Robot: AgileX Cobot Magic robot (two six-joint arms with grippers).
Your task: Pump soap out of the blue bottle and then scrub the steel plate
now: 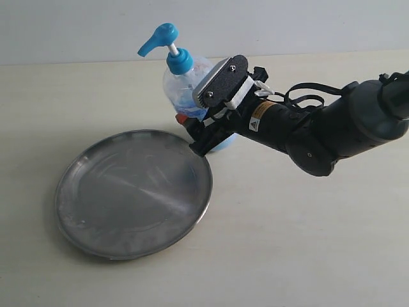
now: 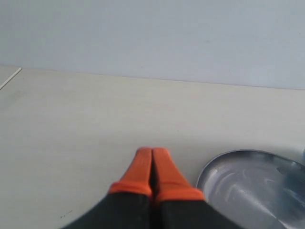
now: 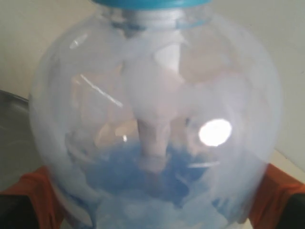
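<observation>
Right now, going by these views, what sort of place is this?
Probably a lab test bench staged for dishwashing, not a kitchen: a pale table, a plain wall, and just a steel plate and blue bottle set out.

The right claw, jaws wide, clasps the blue bottle around its middle; the left claw has its fingertips pressed together.

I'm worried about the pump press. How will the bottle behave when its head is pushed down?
The bottle looks mostly empty, with liquid only low down, so probably light and easily shifted. Its pump head stands tall with a sideways spout, so an off-centre press may tip it. The rounded clear wall looks smooth, likely slippery between the jaws.
</observation>
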